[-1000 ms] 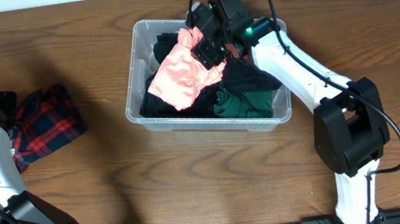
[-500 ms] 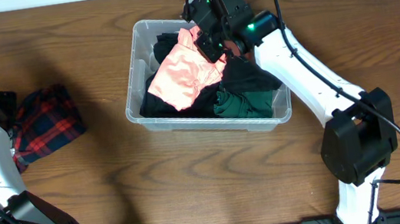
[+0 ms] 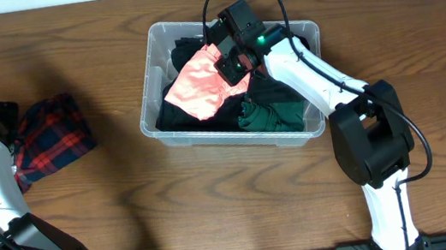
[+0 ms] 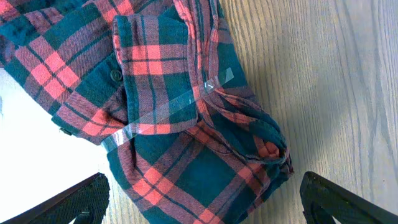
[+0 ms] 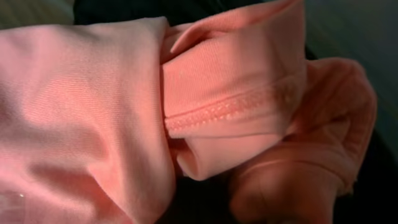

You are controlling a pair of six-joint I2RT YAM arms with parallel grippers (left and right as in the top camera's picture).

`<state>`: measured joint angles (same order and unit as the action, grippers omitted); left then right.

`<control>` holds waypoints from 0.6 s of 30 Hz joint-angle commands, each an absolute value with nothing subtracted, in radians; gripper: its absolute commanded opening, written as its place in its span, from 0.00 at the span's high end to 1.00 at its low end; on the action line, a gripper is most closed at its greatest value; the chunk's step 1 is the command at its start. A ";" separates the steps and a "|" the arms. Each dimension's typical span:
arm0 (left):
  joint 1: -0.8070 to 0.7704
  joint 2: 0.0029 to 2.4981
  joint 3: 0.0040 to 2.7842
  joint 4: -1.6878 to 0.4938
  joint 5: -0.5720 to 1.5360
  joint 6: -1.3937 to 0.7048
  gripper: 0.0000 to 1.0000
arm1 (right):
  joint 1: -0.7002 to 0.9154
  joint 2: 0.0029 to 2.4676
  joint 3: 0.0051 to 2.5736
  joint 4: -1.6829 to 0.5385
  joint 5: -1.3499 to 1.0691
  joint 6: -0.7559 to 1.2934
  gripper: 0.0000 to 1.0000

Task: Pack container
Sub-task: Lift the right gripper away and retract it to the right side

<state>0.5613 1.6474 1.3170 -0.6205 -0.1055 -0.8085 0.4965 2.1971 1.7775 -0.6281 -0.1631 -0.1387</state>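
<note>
The container (image 3: 149,100) on the counter (image 3: 216,203) already holds a pink garment (image 3: 196,85) over dark clothes (image 3: 274,88), with the right claw (image 3: 228,65) closed against the pink garment, while left of the container a plaid shirt (image 3: 52,134) lies unpacked below the open left claw (image 4: 205,199).

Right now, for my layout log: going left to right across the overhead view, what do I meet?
Red-and-dark plaid cloth shirt, left wall of the clear plastic rectangular container, salmon-pink soft garment, dark green crumpled garment.
</note>
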 commanded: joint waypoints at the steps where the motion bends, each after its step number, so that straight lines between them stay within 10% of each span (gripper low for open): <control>1: 0.566 1.656 1.317 -0.620 -0.121 -0.810 0.02 | 0.501 2.156 1.799 -0.621 -0.165 -0.127 0.98; 12: 0.566 1.656 1.317 -0.620 -0.121 -0.810 0.02 | 0.417 1.842 1.879 -0.643 0.040 -0.070 0.71; 18: 0.566 1.656 1.317 -0.620 -0.121 -0.810 0.02 | 0.252 1.758 1.879 -0.772 0.217 0.002 0.35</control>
